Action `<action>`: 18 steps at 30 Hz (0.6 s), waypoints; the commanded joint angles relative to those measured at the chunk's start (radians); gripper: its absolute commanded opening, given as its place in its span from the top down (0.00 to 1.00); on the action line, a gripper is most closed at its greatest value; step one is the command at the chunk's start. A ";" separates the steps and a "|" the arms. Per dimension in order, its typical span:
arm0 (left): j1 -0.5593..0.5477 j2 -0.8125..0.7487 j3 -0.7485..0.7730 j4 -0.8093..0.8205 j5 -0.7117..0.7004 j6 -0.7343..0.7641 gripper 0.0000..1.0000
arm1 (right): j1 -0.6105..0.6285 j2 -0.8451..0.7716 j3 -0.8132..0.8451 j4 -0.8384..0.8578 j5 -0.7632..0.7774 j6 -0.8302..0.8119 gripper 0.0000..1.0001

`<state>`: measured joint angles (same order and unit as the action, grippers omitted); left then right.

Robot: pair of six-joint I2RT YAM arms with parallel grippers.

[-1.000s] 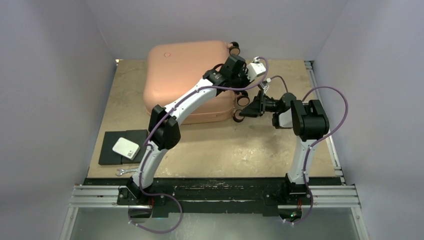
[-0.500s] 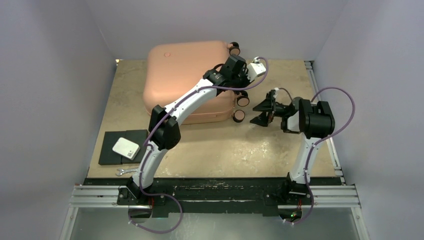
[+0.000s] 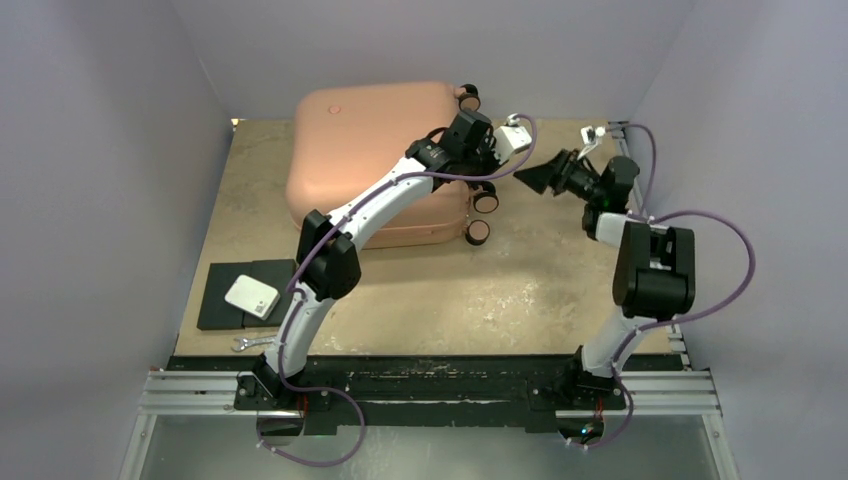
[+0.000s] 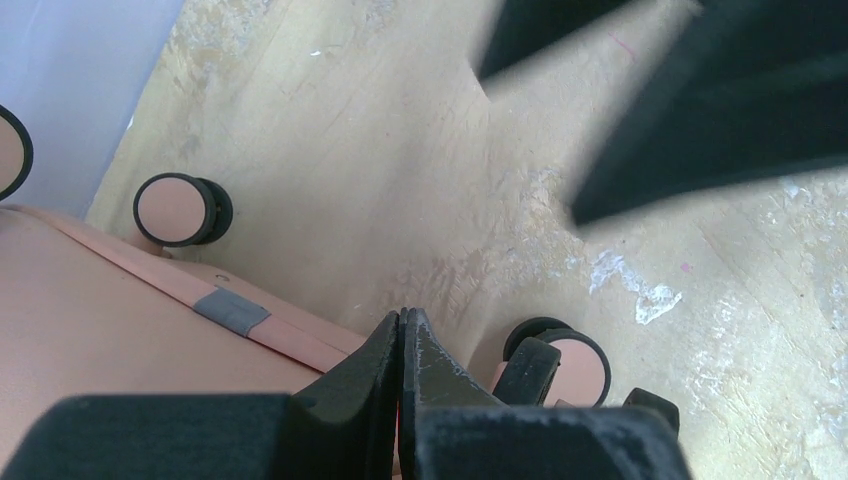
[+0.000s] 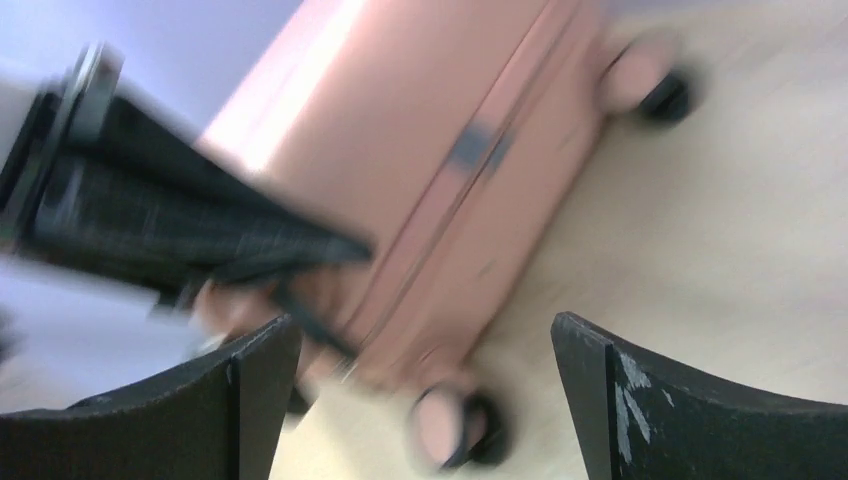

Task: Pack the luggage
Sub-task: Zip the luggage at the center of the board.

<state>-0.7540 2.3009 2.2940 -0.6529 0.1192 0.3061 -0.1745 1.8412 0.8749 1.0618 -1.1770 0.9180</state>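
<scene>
The salmon-pink luggage (image 3: 370, 150) lies flat and closed at the back of the table, its wheels (image 3: 478, 232) pointing right. My left arm reaches over it, and my left gripper (image 3: 488, 172) is shut at its right edge. In the left wrist view the gripper (image 4: 403, 318) has its tips pressed together above the shell seam (image 4: 232, 312), with a wheel (image 4: 570, 365) beside it. My right gripper (image 3: 530, 180) hangs wide open to the right of the luggage, facing it. The right wrist view is blurred: the gripper (image 5: 422, 320) holds nothing, and the luggage (image 5: 430, 150) lies beyond.
A flat black pad (image 3: 225, 310) carrying a white box (image 3: 252, 296) lies at the front left, with a small wrench (image 3: 250, 343) by the table's near edge. Grey walls close in on three sides. A metal rail (image 3: 645, 210) runs along the right edge.
My right arm has swung away from the luggage's front wheels, moving back and to the right, its gripper still open. The left arm and the luggage have not moved.
</scene>
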 commanded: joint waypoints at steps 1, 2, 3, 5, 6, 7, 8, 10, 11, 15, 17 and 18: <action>0.018 0.017 -0.061 -0.305 -0.041 -0.064 1.00 | 0.066 -0.225 0.098 -0.623 0.593 -0.899 0.01; 0.019 0.014 -0.066 -0.305 -0.042 -0.062 1.00 | 0.066 -0.273 0.054 -0.577 0.661 -0.888 0.01; 0.019 0.011 -0.070 -0.306 -0.043 -0.061 1.00 | 0.066 -0.322 0.018 -0.548 0.733 -0.925 0.01; 0.019 0.000 -0.083 -0.301 -0.048 -0.056 1.00 | 0.066 -0.420 -0.016 -0.552 0.791 -1.061 0.01; 0.019 -0.005 -0.093 -0.295 -0.050 -0.054 1.00 | 0.065 -0.469 -0.039 -0.539 0.810 -1.088 0.01; 0.019 -0.012 -0.103 -0.287 -0.053 -0.053 1.00 | 0.064 -0.508 -0.075 -0.482 0.878 -1.061 0.01; 0.018 -0.014 -0.110 -0.281 -0.055 -0.052 1.00 | 0.064 -0.537 -0.119 -0.414 0.959 -1.011 0.01; 0.020 -0.014 -0.110 -0.279 -0.055 -0.051 1.00 | 0.043 -0.576 -0.161 -0.398 0.941 -1.047 0.01; 0.021 -0.013 -0.106 -0.280 -0.055 -0.051 1.00 | 0.038 -0.583 -0.178 -0.407 0.858 -1.105 0.01; 0.022 -0.006 -0.085 -0.292 -0.057 -0.050 1.00 | 0.038 -0.618 -0.293 -0.429 0.506 -1.348 0.11; 0.021 -0.009 -0.082 -0.293 -0.059 -0.046 1.00 | 0.039 -0.634 -0.385 -0.348 0.344 -1.366 0.14; 0.023 -0.010 -0.079 -0.293 -0.061 -0.044 1.00 | 0.044 -0.639 -0.433 -0.271 0.271 -1.358 0.16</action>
<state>-0.7555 2.2642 2.2471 -0.6727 0.1177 0.3065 -0.1417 1.2354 0.5739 0.6563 -0.5793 -0.2855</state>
